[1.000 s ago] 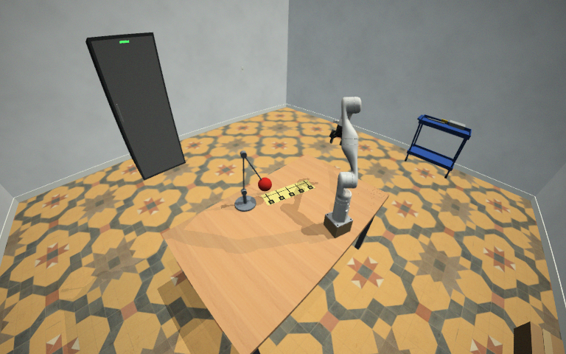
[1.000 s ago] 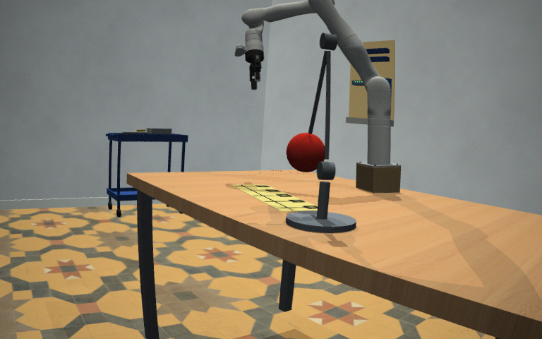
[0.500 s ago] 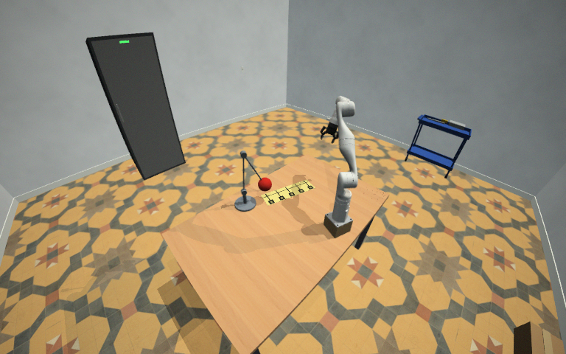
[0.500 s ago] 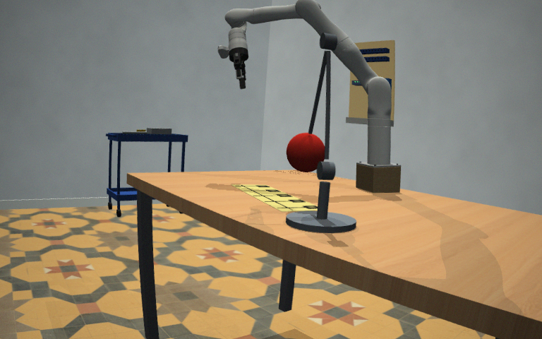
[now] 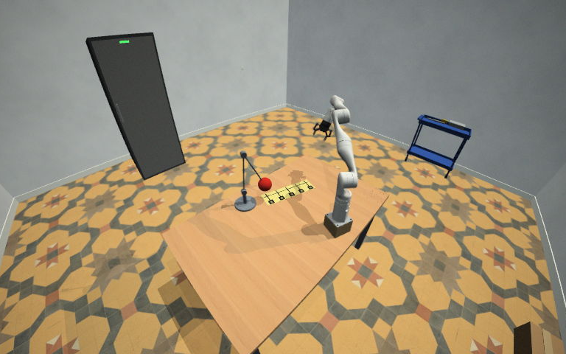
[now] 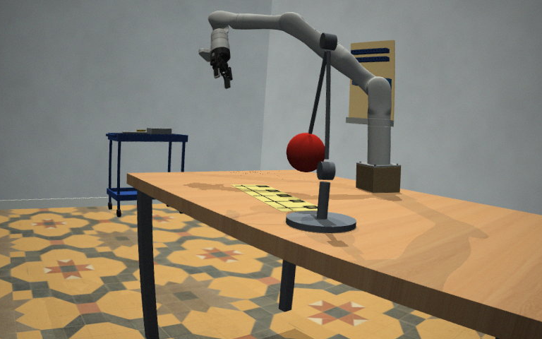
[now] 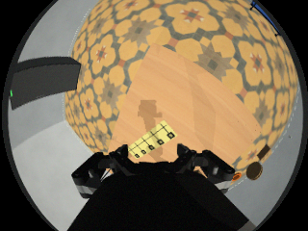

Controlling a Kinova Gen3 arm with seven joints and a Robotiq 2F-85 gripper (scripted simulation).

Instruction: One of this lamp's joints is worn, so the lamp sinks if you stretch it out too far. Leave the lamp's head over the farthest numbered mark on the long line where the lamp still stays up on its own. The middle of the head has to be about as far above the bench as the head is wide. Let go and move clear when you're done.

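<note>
The lamp has a round grey base (image 5: 245, 204) (image 6: 300, 222), an upright lower arm (image 5: 244, 175) (image 6: 327, 105) and an upper arm slanting down from the elbow joint (image 5: 243, 154) (image 6: 328, 41). Its red ball head (image 5: 264, 184) (image 6: 305, 152) hangs clear of the bench, more than its own width up, near the lamp end of the yellow strip (image 5: 267, 202) (image 6: 256, 193) (image 7: 153, 137). The strip bears a long line with several crossed marks; the numbers are too small to read. My gripper (image 5: 321, 133) (image 6: 221, 82) (image 7: 152, 149) is open and empty, high above the bench and away from the lamp. The wrist view does not show the lamp.
The wooden bench (image 5: 241, 272) (image 6: 432, 235) (image 7: 168, 87) carries the lamp, strip and arm mount (image 5: 337, 226) (image 6: 376, 179). A blue cart (image 5: 432, 160) (image 6: 151, 137) stands beyond it on the floor. A dark door (image 5: 131, 101) (image 7: 45, 84) is at the wall.
</note>
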